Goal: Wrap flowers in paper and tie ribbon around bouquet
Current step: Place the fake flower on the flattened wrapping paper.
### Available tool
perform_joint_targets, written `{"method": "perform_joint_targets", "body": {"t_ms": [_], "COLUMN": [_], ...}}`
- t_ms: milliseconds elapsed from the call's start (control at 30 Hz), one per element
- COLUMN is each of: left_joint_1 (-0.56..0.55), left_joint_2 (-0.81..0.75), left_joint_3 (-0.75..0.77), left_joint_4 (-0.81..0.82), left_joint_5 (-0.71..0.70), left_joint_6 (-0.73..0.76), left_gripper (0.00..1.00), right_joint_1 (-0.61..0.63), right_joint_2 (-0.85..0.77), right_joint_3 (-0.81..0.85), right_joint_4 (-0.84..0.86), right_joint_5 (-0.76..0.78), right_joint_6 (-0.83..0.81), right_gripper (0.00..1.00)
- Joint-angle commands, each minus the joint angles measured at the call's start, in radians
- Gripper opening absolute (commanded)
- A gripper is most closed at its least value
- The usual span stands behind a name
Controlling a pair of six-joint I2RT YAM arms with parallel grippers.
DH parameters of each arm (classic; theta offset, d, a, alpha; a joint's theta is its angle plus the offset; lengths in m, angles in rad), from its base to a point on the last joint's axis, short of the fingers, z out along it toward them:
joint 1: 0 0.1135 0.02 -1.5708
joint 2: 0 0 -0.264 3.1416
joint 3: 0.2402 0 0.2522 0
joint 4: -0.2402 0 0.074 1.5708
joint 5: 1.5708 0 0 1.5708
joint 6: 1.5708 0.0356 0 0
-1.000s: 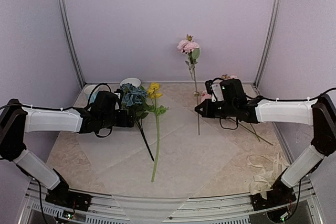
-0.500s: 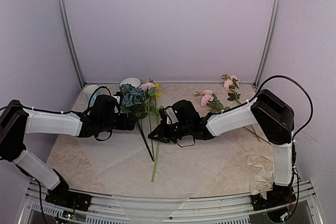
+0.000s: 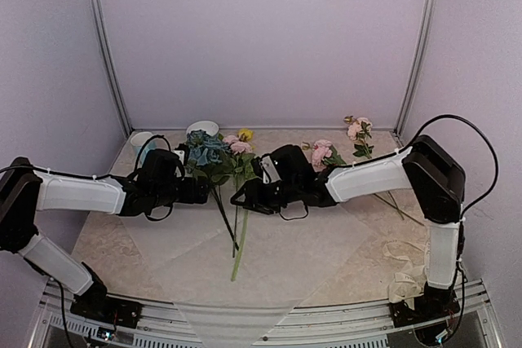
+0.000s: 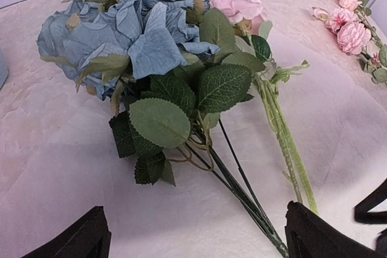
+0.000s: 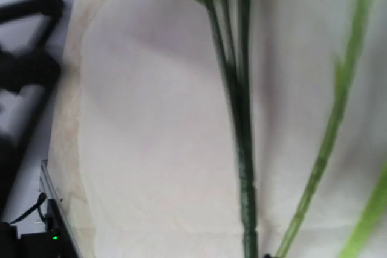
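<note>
The flowers [image 3: 214,156] are lying on the paper [image 3: 285,242], with the blue heads pointing toward the back wall and the stalks trailing toward the near edge. The left gripper [image 3: 202,189] is hovering just left of the stalks, fingers spread wide. The right gripper [image 3: 239,200] is sitting low at the stalks; its fingers are about half open. The ribbon [image 3: 408,270] is lying crumpled near the right arm's base.

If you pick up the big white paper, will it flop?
Probably floppy: the paper looks thin, with soft creases. Likely light, so it may slide when pushed. The flowers lying on it would probably tumble off.
</note>
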Motion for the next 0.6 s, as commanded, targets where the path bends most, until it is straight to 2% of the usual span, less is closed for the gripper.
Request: {"method": "perform_joint_targets", "body": {"t_ms": [0, 33, 167, 200, 233, 267, 333, 400, 500, 567], "left_joint_1": [0.008, 0.008, 0.008, 0.008, 0.008, 0.008, 0.008, 0.008, 0.007, 0.008], "left_joint_2": [-0.002, 0.003, 0.02, 0.022, 0.025, 0.027, 0.032, 0.034, 0.031, 0.026], "left_joint_3": [-0.005, -0.001, 0.018, 0.023, 0.028, 0.033, 0.044, 0.053, 0.057, 0.059], "left_joint_4": [0.013, 0.011, 0.0, -0.001, -0.006, -0.008, -0.017, -0.029, -0.042, -0.049], "left_joint_5": [-0.006, -0.005, -0.007, -0.007, -0.007, -0.009, -0.009, -0.014, -0.022, -0.027], "left_joint_6": [0.017, 0.018, 0.027, 0.03, 0.033, 0.036, 0.044, 0.049, 0.05, 0.047], "left_gripper": [0.98, 0.98, 0.98, 0.98, 0.98, 0.98, 0.98, 0.99, 0.99, 0.99], "right_joint_1": [-0.044, -0.061, -0.203, -0.251, -0.301, -0.355, -0.453, -0.542, -0.664, -0.731], "right_joint_2": [-0.236, -0.266, -0.347, -0.351, -0.349, -0.338, -0.298, -0.251, -0.182, -0.138], "right_joint_3": [0.056, 0.077, 0.151, 0.169, 0.19, 0.213, 0.258, 0.283, 0.302, 0.313], "right_joint_4": [-0.212, -0.274, -0.562, -0.636, -0.716, -0.787, -0.907, -0.96, -0.963, -0.948], "right_joint_5": [0.146, 0.173, 0.279, 0.339, 0.373, 0.446, 0.572, 0.632, 0.587, 0.543], "right_joint_6": [-0.31, -0.36, -0.557, -0.594, -0.634, -0.669, -0.718, -0.768, -0.826, -0.844], "right_gripper": [0.51, 0.54, 0.76, 0.82, 0.93, 0.99, 1.0, 1.0, 1.0, 0.94]}}
